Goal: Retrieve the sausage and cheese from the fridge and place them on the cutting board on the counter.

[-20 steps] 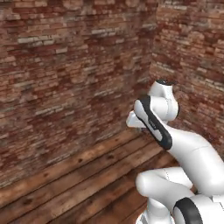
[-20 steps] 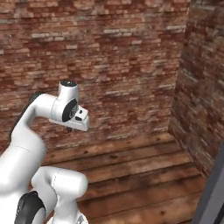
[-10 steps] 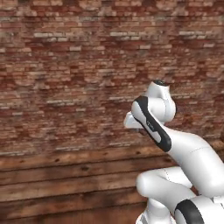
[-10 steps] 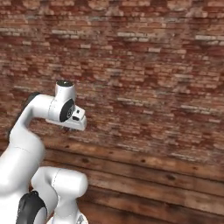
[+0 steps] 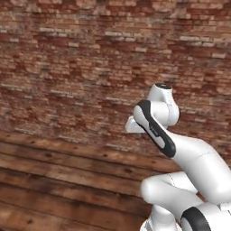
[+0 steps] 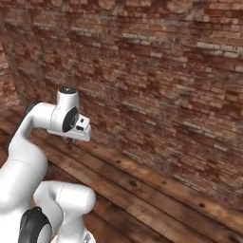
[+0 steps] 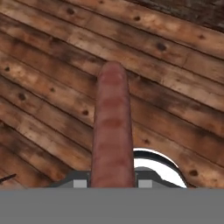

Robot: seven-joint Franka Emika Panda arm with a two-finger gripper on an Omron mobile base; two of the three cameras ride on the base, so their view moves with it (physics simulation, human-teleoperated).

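1. Gripper [image 6: 72, 140] is clenched on the sausage [image 7: 112, 131]; in the hand view the reddish-brown cylinder runs from 6 o'clock up to about centre, sticking out past the tips over the plank floor [image 7: 43, 65].
2. Arm is tucked close to the base in both base views, w/ the hand pointing down over the floor. Ahead there's the brick wall [image 5: 90, 67]; fridge, cheese, cutting board and desk aren't in sight, so can't say where they lie.
3. Step in hand, as I judge it: carrying the sausage to the board while the base drives. Cheese looks like it's yet to be fetched.
4. To do it well: keep the grip tight and the arm tucked, no wrist swings; the sausage is held near one end, so a jolt could lever it loose.
5. Hold off extending until the desk comes into the base views, then line up over the board.
6. Lower until the sausage is just above the board, lay it flat inside the groove, then release so it doesn't roll off.
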